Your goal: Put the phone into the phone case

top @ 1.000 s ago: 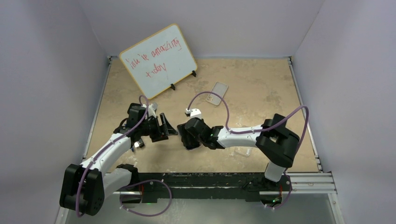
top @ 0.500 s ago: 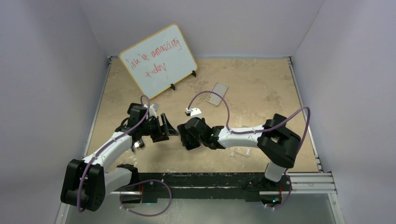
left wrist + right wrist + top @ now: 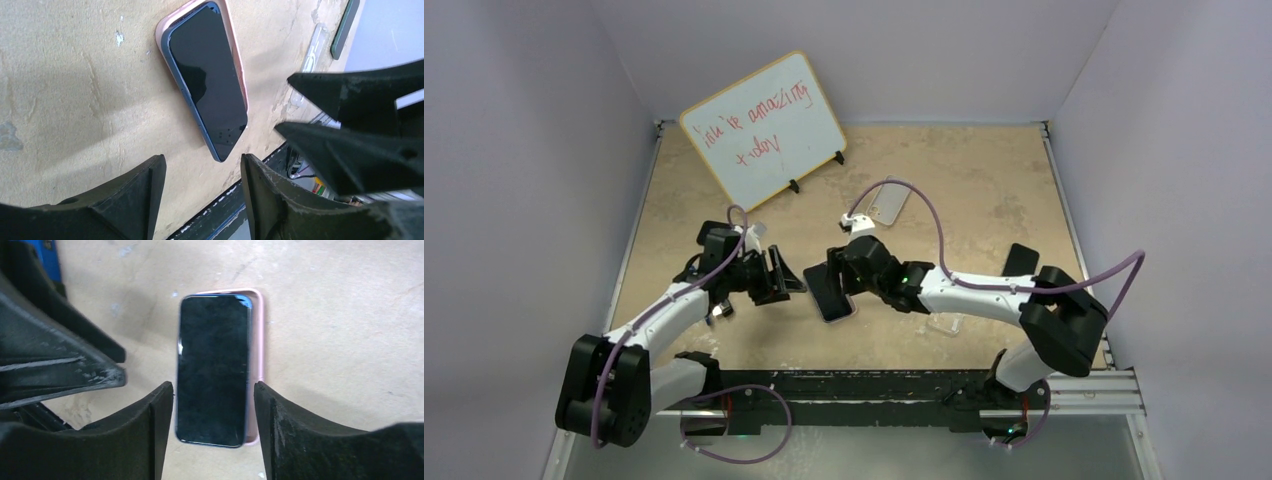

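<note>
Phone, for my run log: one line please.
black glass phone askew on pink case | left gripper open | right gripper open

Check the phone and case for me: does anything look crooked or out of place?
Yes. The phone lies offset on the pink case: the case's rim shows along one long side and one end only, so the phone does not look seated.
</note>
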Controlling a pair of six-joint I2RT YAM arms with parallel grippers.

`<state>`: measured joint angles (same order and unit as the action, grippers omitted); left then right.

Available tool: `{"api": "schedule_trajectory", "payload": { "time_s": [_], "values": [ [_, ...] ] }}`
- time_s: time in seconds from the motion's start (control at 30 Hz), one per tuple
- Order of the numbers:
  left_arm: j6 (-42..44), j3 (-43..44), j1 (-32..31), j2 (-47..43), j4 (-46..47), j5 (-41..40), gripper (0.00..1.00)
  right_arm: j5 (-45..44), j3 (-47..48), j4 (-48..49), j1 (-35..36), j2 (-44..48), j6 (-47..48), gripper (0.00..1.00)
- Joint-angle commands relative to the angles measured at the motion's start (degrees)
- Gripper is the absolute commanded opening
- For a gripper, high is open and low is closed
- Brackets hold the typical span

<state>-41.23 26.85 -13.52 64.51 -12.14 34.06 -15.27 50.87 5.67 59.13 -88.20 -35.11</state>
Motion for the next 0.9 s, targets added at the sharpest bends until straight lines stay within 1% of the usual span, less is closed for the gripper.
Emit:
{"api": "schedule_trajectory", "payload": {
  "time_s": [0.0,0.03,0.07,0.17,0.33,0.43,0.5,0.6,0.67,0.77,0.87],
  "values": [
    [-1.79,-2.18,0.20,1.17,5.99,3.17,0.57,8.36,-3.19,-0.04,-5.84,1.64,0.58,0.60],
    [-2.40,-2.77,0.12,1.33,6.99,3.38,0.55,12.12,-4.26,0.91,-7.27,1.83,0.33,0.59],
    [-3.10,-3.30,0.03,1.51,7.98,3.60,0.54,13.93,-5.04,1.49,-8.73,1.96,0.23,0.57],
    [-5.04,-4.80,-1.01,2.54,11.11,4.01,0.55,15.18,-7.04,1.88,-9.87,2.03,0.73,0.53],
    [-7.53,-5.34,-4.85,5.98,16.31,3.23,0.56,20.03,-8.99,3.00,-11.56,1.11,0.79,0.51],
    [-8.63,-5.17,-6.50,8.24,18.34,2.97,0.51,22.90,-10.25,4.94,-11.87,0.12,0.21,0.49],
    [-8.92,-5.12,-6.94,8.96,19.23,2.57,0.45,25.36,-11.06,6.72,-11.81,-0.55,-0.25,0.48],
    [-8.85,-4.66,-7.20,9.14,19.35,2.24,0.36,26.66,-12.89,10.21,-11.81,-0.83,-2.40,0.45],
    [-8.44,-4.17,-7.22,8.99,18.51,1.85,0.30,29.16,-14.21,13.06,-11.79,-0.91,-5.10,0.43],
    [-7.47,-3.14,-7.22,7.25,15.12,-0.20,0.29,31.38,-15.57,15.40,-10.92,-0.88,-8.45,0.43],
    [-6.17,-2.36,-7.22,4.40,11.32,-2.71,0.30,30.40,-15.85,15.81,-7.78,-0.34,-10.49,0.42]
  ]
}}
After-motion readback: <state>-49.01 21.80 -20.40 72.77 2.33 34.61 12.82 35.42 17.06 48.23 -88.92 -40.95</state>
